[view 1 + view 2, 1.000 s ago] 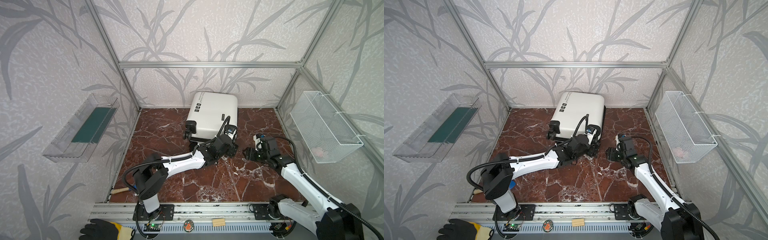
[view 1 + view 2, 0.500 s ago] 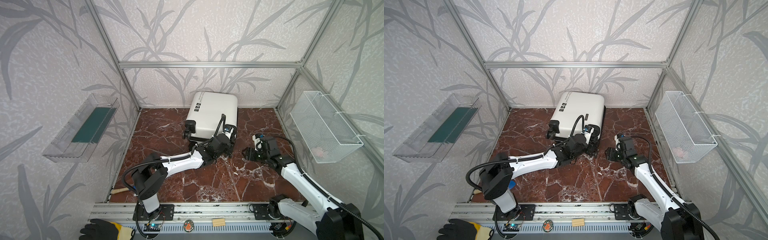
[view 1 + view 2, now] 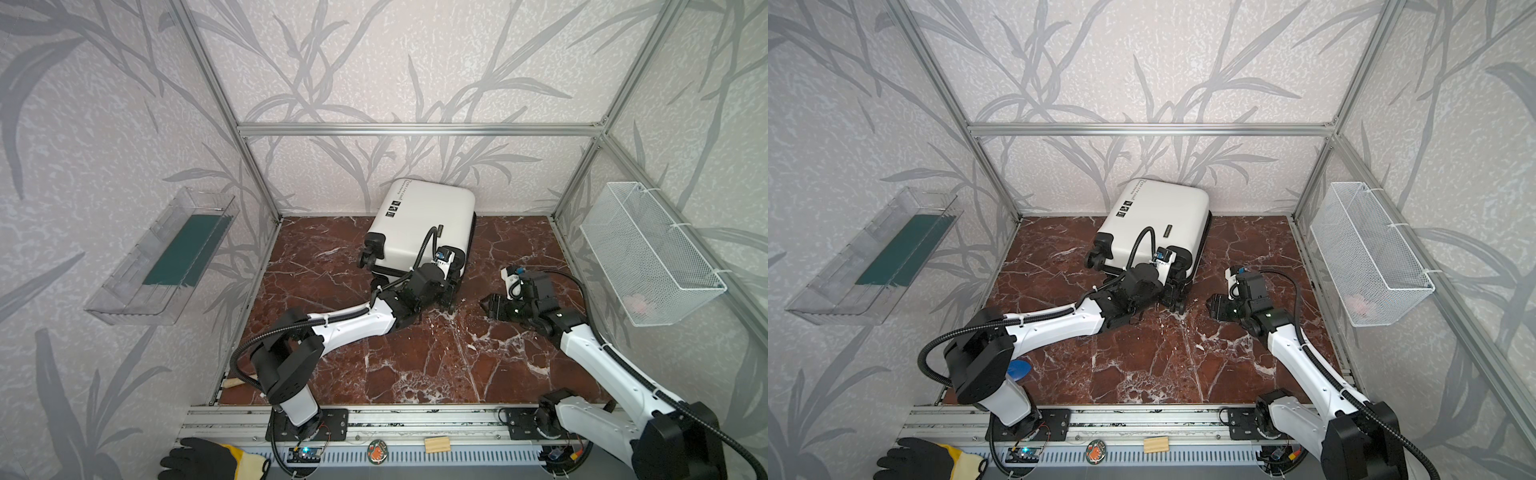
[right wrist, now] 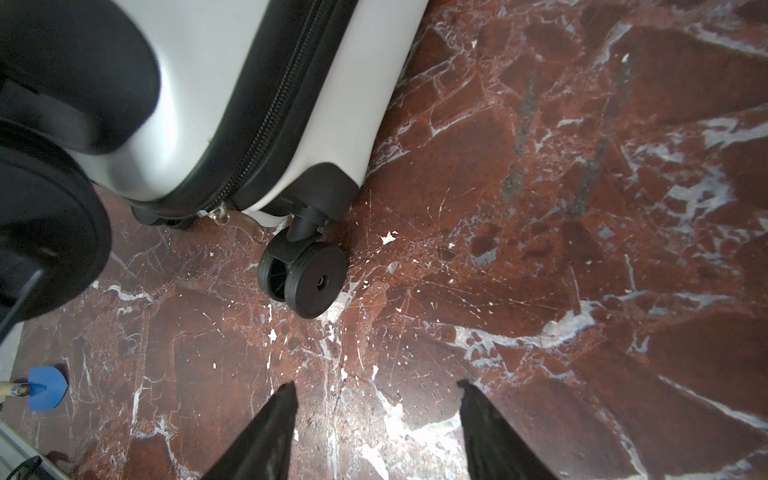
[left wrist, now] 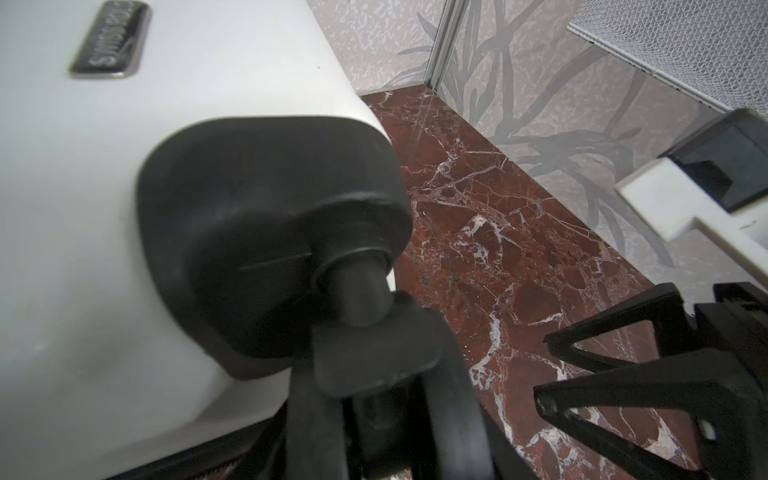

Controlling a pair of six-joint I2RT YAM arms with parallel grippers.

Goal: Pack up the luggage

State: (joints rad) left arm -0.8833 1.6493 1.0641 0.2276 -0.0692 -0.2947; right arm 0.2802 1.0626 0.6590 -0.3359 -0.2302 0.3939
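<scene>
The luggage, a small white hard-shell suitcase, lies flat on its broad side at the back of the red marble table, close to the rear wall. It is turned at a slant, with its black wheels facing the front. Its two halves are together along the black zipper seam.

The left arm stretches long and low from the front rail, its white forearm running diagonally across the table. Its wrist tips down at the suitcase's near right corner. There the left end effector is right up against the caster, whose black housing and stem crowd its wrist view. I cannot tell whether it is clamped on the caster or only set around it.

The right arm rises from its own base and leans inward, with the wrist bent toward that same corner. The right end effector hangs low over the marble, a little apart from the lower corner wheel. Its black fingertips stand apart, with marble showing between them.

A white wire basket hangs on the right-hand wall.
</scene>
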